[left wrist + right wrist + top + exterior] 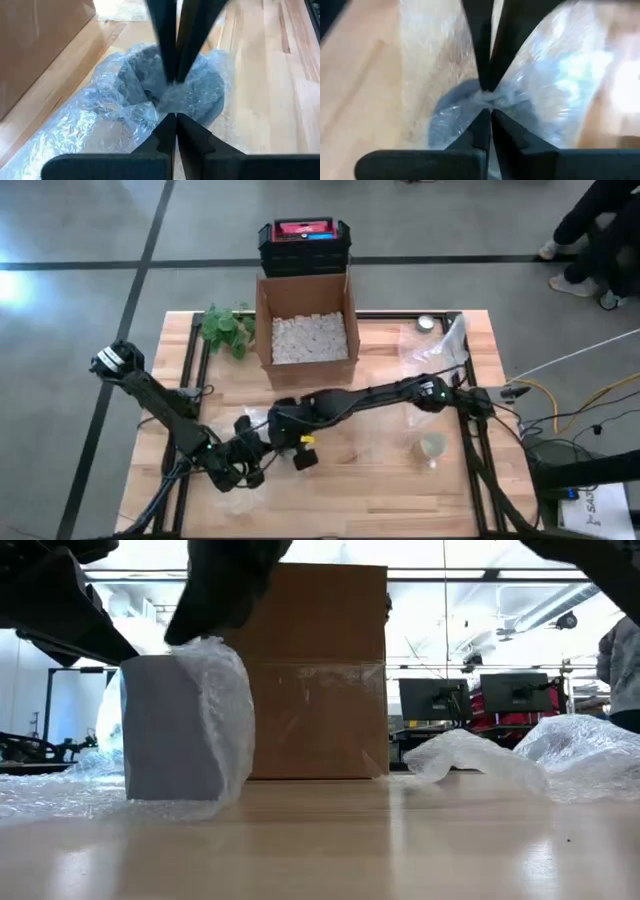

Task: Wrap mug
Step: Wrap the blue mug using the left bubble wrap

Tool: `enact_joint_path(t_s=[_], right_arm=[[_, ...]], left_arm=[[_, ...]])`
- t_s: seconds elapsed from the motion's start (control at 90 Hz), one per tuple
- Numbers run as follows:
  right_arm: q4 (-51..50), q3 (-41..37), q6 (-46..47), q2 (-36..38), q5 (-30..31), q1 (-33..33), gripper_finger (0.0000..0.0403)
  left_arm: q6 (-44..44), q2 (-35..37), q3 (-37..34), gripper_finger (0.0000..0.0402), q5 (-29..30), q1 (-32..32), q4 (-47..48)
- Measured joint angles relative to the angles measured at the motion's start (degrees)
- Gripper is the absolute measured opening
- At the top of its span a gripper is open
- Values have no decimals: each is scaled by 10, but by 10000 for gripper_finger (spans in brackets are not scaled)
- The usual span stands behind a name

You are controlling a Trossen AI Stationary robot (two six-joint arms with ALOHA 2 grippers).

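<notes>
Pinching bubble wrap (110,120) over the mug (170,730): left gripper (171,117) and right gripper (489,107) both clamp the film, keeping it taut around the mug.

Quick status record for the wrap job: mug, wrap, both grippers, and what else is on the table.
mug: grey mug upright on the table, partly covered
wrap: bubble wrap draped over one side of the mug, spread on the table around it
left gripper: jaws shut on the bubble wrap at the mug
right gripper: jaws shut on the bubble wrap at the mug
box: open cardboard box with white filler, behind the mug
spare wrap: loose sheets lying apart from the mug
</notes>
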State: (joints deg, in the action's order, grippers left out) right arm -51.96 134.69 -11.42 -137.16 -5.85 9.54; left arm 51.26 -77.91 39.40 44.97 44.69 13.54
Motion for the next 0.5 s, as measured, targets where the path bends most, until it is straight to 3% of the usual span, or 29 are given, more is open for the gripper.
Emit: enact_joint_path(t_s=[0.156,0.5], right_arm=[[48,-3,2,-21,1,-3,2],[47,-2,12,-77,-1,-6,2]], left_arm=[[0,0,0,0,-1,0,0],[-8,19,0,0,-22,3,4]])
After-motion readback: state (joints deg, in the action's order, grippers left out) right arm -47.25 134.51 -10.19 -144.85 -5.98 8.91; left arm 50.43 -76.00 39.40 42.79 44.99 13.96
